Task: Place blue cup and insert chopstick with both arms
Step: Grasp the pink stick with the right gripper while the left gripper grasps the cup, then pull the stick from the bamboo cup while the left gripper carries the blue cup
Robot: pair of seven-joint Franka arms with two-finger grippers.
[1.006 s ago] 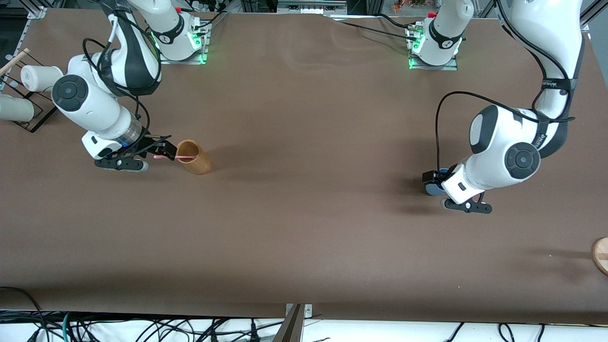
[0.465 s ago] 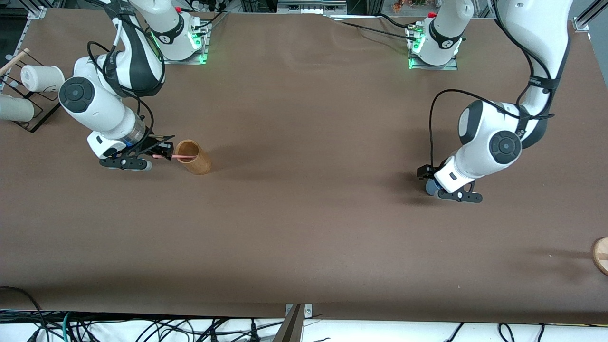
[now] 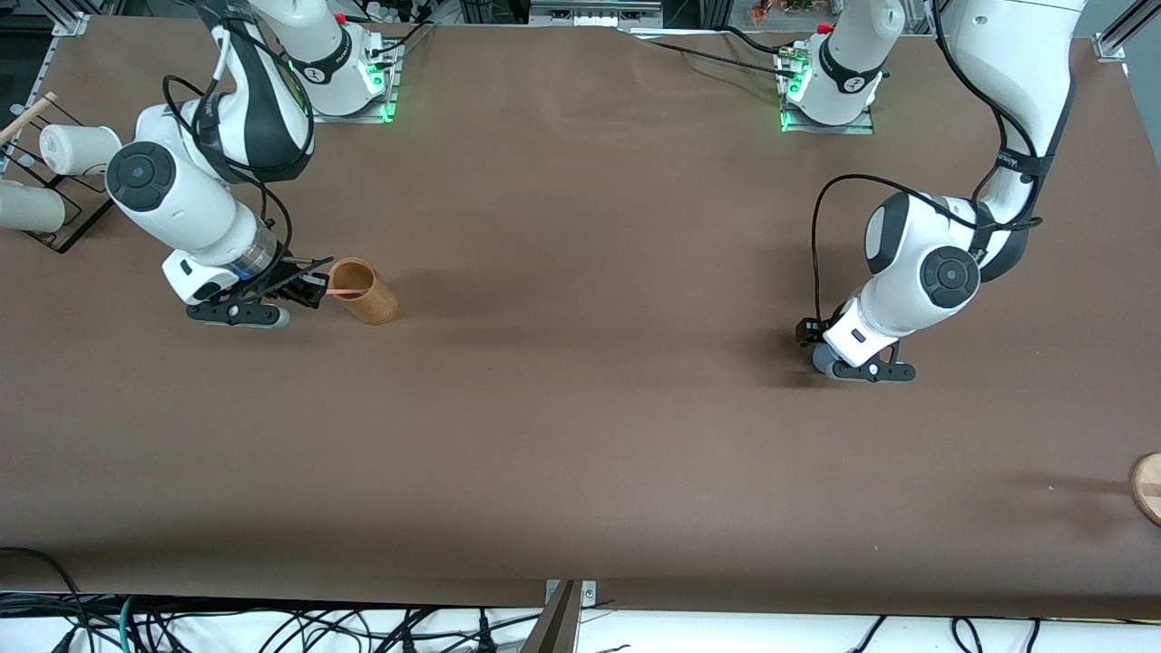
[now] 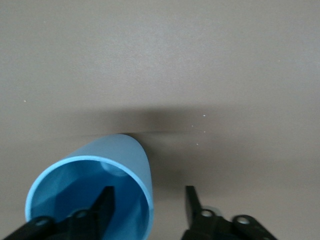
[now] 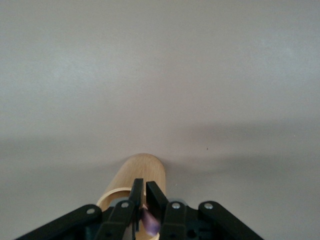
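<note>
The blue cup [image 3: 822, 361] stands on the table toward the left arm's end, mostly hidden under the left wrist. In the left wrist view the cup [image 4: 87, 172] shows its bright blue inside. My left gripper [image 3: 814, 343] is open and straddles the cup's wall [image 4: 148, 202], one finger inside and one outside, with a gap beside the outer finger. My right gripper [image 3: 311, 289] is shut on the pale pink chopstick [image 3: 343, 292], whose tip reaches into the mouth of a tan wooden cylinder [image 3: 367, 295]. In the right wrist view the right gripper [image 5: 144, 196] pinches the chopstick [image 5: 150, 223] over the cylinder [image 5: 140, 172].
White cups [image 3: 77, 147] lie on a black rack at the right arm's end, with a tan wooden rod [image 3: 27, 112] beside them. A round wooden piece [image 3: 1148, 486] shows at the left arm's end, nearer the front camera.
The left arm's wrist has come down over the cup. The chopstick and wooden cylinder have shifted slightly away from the front camera.
</note>
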